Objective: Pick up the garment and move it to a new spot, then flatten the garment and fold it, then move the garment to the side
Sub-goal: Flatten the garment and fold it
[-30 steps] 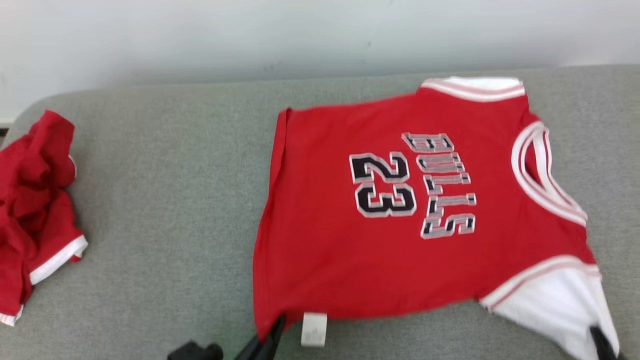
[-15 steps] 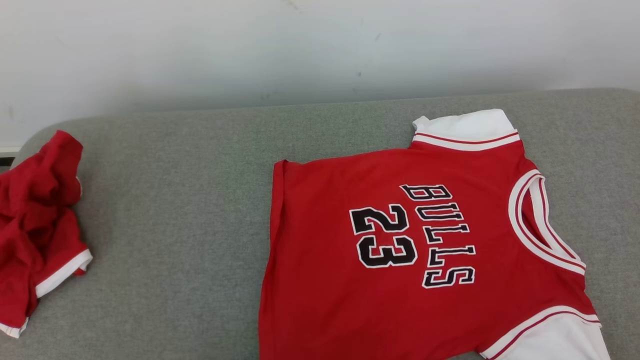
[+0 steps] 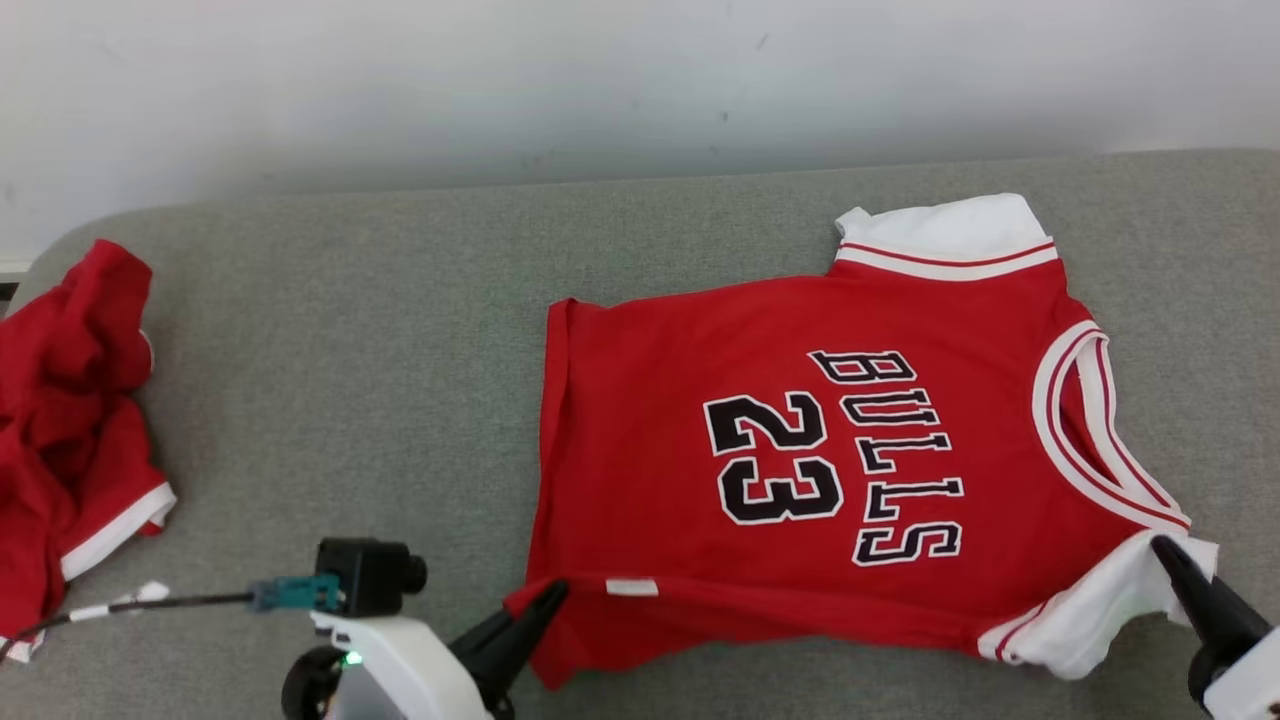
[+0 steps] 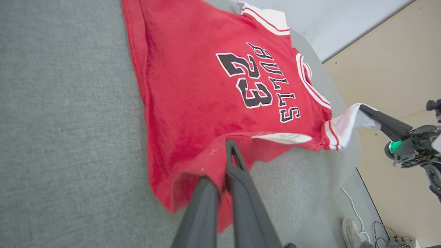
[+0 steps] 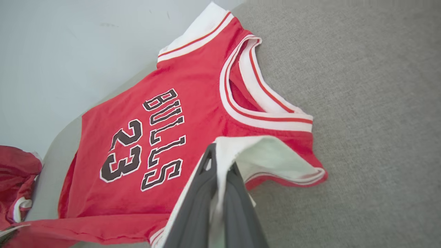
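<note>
The garment point(image 3: 800, 450) is a red jersey with white sleeves, printed "BULLS 23", spread on the grey cushion point(image 3: 350, 350) with its near edge lifted and folded over. My left gripper point(image 3: 545, 600) is shut on its near hem corner, seen up close in the left wrist view as red cloth point(image 4: 193, 103) pinched at my left gripper point(image 4: 229, 148). At the right, my right gripper point(image 3: 1165, 550) is shut on the near white sleeve. The right wrist view has that sleeve point(image 5: 268, 158) clamped in my right gripper point(image 5: 220, 158), with the jersey body point(image 5: 165, 120) beyond.
A second red garment point(image 3: 70, 420) lies crumpled at the cushion's left end. A white wall point(image 3: 600, 80) runs behind the cushion. The left wrist view shows a beige floor point(image 4: 396, 69), a white shoe point(image 4: 351, 234) and cables beside the cushion.
The camera has shifted between frames. Both grippers, out of view half a second ago, are in view again, and the jersey's near edge is now lifted and turned over toward the far side.
</note>
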Available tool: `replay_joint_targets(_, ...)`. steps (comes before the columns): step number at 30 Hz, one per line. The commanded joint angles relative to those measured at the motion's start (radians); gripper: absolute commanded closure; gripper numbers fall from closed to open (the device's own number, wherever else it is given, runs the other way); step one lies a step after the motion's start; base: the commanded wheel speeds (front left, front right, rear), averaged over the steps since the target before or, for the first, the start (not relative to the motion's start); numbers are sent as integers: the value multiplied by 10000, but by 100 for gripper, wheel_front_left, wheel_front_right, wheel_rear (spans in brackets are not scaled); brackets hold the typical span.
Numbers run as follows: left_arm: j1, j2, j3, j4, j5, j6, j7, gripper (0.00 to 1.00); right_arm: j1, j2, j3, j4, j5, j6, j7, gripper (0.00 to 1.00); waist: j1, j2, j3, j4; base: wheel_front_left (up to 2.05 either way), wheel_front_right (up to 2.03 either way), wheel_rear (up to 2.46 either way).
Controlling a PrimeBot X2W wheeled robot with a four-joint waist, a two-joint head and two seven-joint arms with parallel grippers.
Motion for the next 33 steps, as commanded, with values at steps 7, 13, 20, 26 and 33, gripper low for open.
replay_joint_targets(7, -1628, -460, -79, 1290, -179, -264, 504, 100, -1710, -178, -72, 1008, -946, 3, -103, 100, 0, -1, 380, 281, 0, 0, 0)
replay_joint_targets(13, -2711, -990, -353, 2521, 181, -536, 379, 100, -2489, -323, -85, 1904, -1588, 3, -438, 100, 0, -1, 623, 439, 0, 0, 0)
replay_joint_targets(20, -2931, -1054, -440, 3279, 611, -715, -218, 0, -2517, -433, 17, 2127, -1864, 3, -1214, 0, 0, -1, 583, 392, 0, 0, 0)
replay_joint_targets(26, -2045, -361, -347, 2507, 1039, -452, -724, 0, -1677, -973, 7, 1267, -1757, 3, -1731, 0, 0, -1, 314, 257, 0, 0, 0)
replay_joint_targets(33, -693, 153, -460, 1117, 1154, 14, -806, 0, -5, -1842, 550, 580, -2229, 3, -1815, 0, 0, -1, 435, 215, 0, 0, 0)
